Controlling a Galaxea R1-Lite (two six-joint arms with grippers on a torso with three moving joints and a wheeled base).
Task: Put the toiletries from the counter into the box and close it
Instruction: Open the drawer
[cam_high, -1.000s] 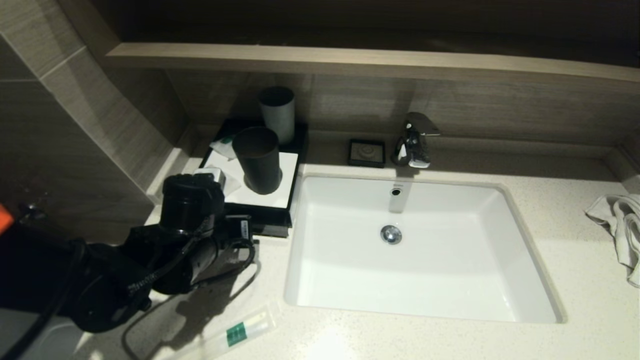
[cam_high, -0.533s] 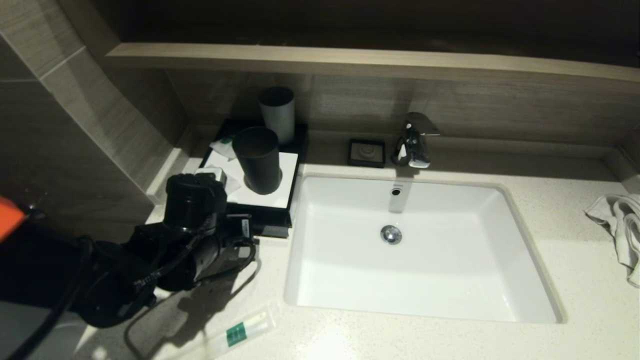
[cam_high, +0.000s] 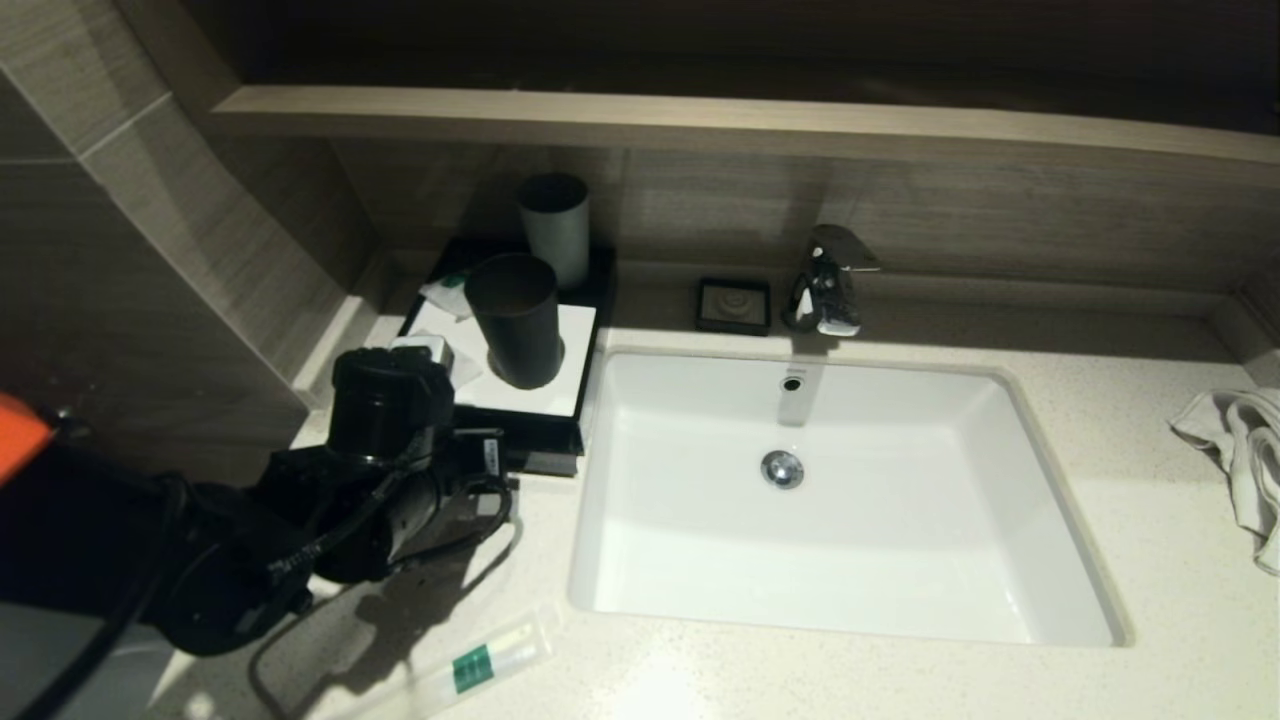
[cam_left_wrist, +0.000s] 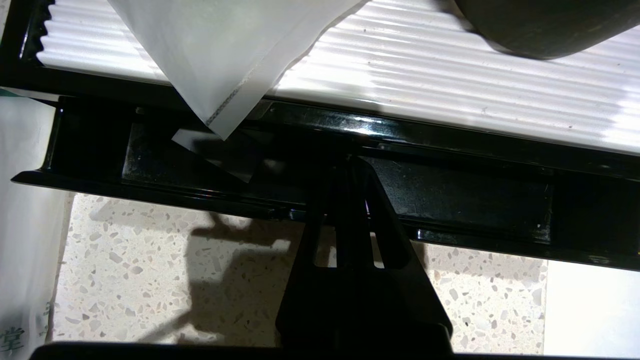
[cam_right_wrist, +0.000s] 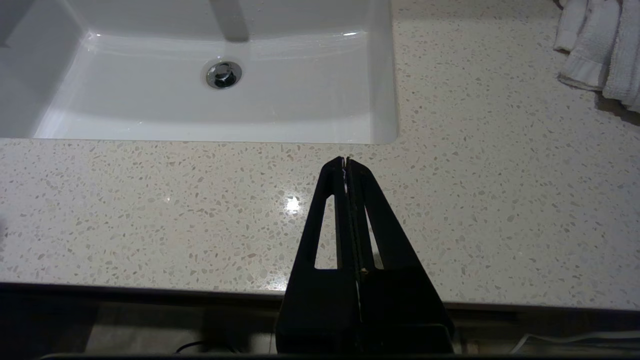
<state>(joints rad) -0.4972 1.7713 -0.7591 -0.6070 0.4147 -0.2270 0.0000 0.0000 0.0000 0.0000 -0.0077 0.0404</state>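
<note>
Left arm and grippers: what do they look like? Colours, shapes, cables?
Left arm: black, bulky rounded housings, loose black cables looping along it, an orange patch at the frame edge. Left gripper and right gripper: matte black, each with two tapered fingers with slot cut-outs.

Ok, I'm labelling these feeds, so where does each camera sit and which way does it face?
Head view: high, looking down at the counter, sink and box; the left arm shows.
Left wrist view: behind the shut left gripper, facing the box's drawer front.
Right wrist view: behind the shut right gripper, low at the counter edge, facing the sink.
Shared: sink drain, towel.
</note>
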